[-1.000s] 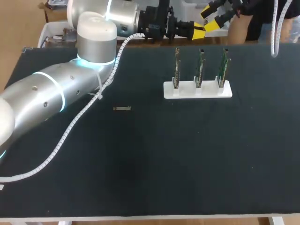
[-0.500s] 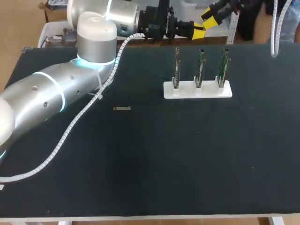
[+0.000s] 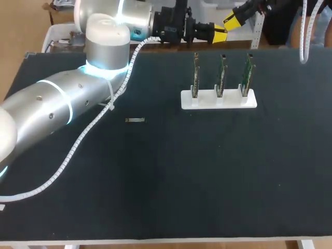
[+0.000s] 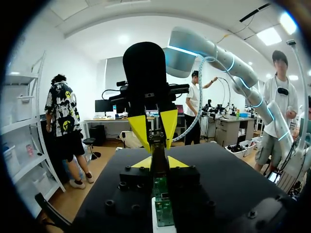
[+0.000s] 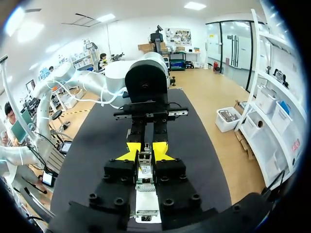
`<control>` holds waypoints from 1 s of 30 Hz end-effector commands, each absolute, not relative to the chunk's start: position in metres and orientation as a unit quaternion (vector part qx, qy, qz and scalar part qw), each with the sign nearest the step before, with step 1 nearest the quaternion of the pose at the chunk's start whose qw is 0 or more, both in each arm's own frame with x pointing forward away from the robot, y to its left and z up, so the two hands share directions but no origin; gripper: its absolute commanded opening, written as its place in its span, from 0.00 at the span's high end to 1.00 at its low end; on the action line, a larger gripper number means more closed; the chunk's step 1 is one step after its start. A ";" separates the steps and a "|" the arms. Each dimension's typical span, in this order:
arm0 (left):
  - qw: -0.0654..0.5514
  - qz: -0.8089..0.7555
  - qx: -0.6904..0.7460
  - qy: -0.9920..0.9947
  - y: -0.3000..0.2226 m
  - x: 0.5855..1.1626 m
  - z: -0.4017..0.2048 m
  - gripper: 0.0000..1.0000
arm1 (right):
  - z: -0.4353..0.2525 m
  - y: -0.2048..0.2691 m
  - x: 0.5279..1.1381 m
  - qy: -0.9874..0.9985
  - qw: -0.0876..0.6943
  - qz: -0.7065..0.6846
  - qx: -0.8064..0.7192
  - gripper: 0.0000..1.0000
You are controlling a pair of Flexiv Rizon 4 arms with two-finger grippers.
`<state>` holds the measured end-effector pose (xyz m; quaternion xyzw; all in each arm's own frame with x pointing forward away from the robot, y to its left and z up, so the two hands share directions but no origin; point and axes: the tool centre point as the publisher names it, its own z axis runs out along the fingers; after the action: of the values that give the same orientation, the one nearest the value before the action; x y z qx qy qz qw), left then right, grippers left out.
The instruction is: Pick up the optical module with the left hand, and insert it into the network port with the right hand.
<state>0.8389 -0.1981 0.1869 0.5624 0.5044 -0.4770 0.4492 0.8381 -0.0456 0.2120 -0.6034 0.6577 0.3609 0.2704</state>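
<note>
As it comes in from the left side, the big left arm [image 3: 57, 104] lies low across the table [image 3: 207, 181]. It bends up at a round pale joint and then points sideways along the far edge. It is smooth, shiny silver with glowing blue rings, and a bumpy white hose [image 3: 88, 129] winds along it.

The table is wide and flat, with a dull black top.

The right arm [image 4: 218, 53] is silver too and curves high in a long bow. Its end hangs near the far edge, so the two grippers sit nose to nose, very near each other.

The left gripper [image 4: 159, 162] is black with pointy yellow tips. The tips stand a little apart and hold the optical module. The right gripper [image 5: 146, 153] looks the same, spread a little and holding the same module.

A white block [image 3: 219, 99] sits on the far part of the table. Three thin green boards [image 3: 221, 75] stand up straight in it, side by side.

The optical module [image 3: 135, 120] is the smallest thing. It is held up above the table, near the far edge. It is beyond the white block and in the fingers of both grippers.
</note>
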 end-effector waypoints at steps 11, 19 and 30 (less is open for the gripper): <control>0.416 -0.505 0.589 0.474 -0.202 0.844 0.187 0.00 | 0.213 -0.046 0.851 0.555 0.126 0.502 -0.651 1.00; 0.416 -0.505 0.589 0.474 -0.202 0.844 0.187 0.00 | 0.214 -0.047 0.850 0.552 0.128 0.503 -0.653 1.00; 0.409 -0.498 0.597 0.477 -0.200 0.844 0.188 0.00 | 0.215 -0.047 0.849 0.549 0.129 0.503 -0.655 1.00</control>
<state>0.8351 -0.1986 0.1873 0.5724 0.5017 -0.4722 0.4445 0.8414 -0.0463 0.2137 -0.6060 0.6521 0.3592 0.2802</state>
